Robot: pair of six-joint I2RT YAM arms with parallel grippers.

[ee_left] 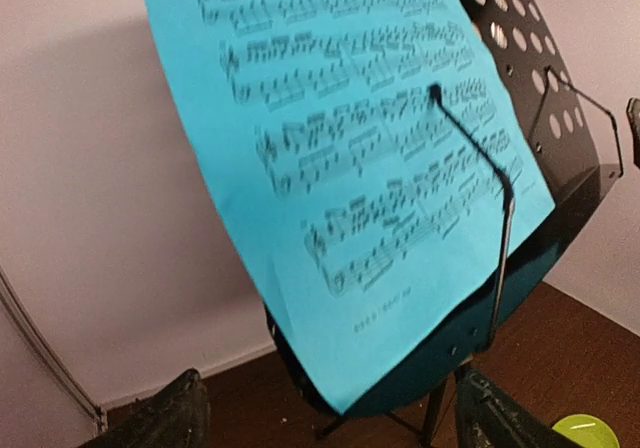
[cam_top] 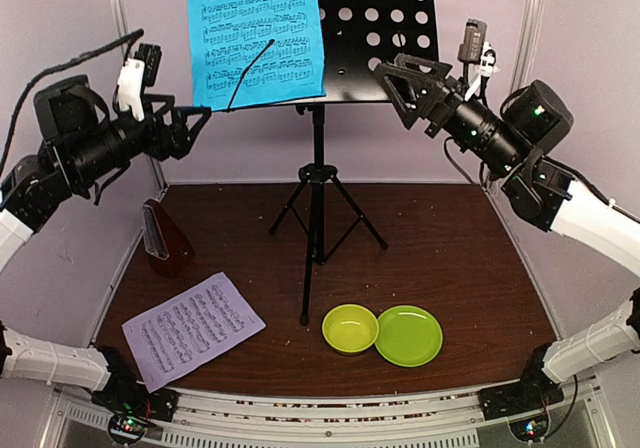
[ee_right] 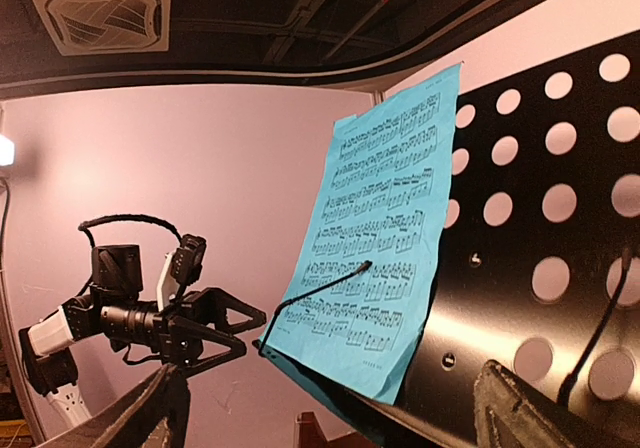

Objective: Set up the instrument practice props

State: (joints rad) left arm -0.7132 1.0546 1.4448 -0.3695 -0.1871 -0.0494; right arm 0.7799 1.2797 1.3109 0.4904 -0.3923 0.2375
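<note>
The black music stand [cam_top: 375, 28] rises on its tripod at the back middle of the table. A blue sheet of music [cam_top: 255, 33] leans on the left half of its perforated desk, with a wire retainer arm [ee_left: 500, 218] lying across it. My left gripper [cam_top: 200, 128] hovers open just left of the sheet's lower corner, nothing between its fingers [ee_left: 160, 418]. At the desk's right edge my right gripper [cam_top: 388, 88] is held open and empty. The pale lilac sheet [cam_top: 193, 328] lies flat at the front left. The brown metronome [cam_top: 165, 236] stands behind it.
A yellow-green bowl [cam_top: 350, 328] and a green plate [cam_top: 408, 335] sit side by side at the front right of the stand's legs [cam_top: 317, 218]. Pale walls close in the table on both sides and at the back.
</note>
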